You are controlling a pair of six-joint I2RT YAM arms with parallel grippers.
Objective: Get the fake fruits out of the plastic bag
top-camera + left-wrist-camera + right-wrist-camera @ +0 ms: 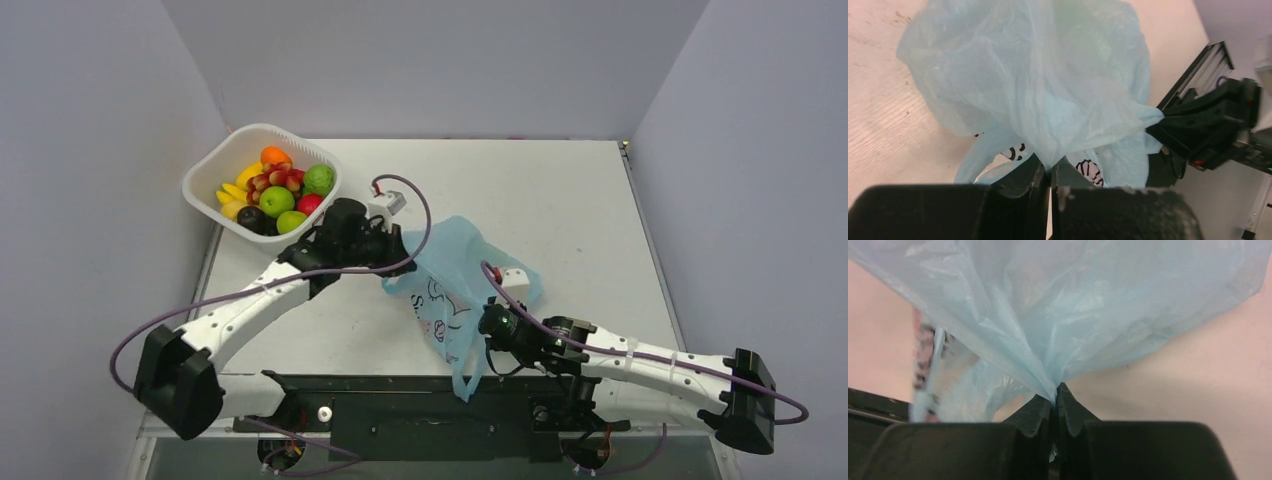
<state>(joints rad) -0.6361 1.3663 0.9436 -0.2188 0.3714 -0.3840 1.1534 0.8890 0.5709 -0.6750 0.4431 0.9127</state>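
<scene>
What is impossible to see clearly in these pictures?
1. Contents of the plastic bag: every view, its cloudy film hides them.
2. The bag's print: top and left wrist views, folds break it up.
3. Bottom of the white basket: top view, piled fruits cover it.

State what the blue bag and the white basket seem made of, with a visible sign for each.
The blue bag looks like thin plastic film: translucent, crinkled, glossy folds. The white basket is probably rigid moulded plastic: smooth, even rim.
</scene>
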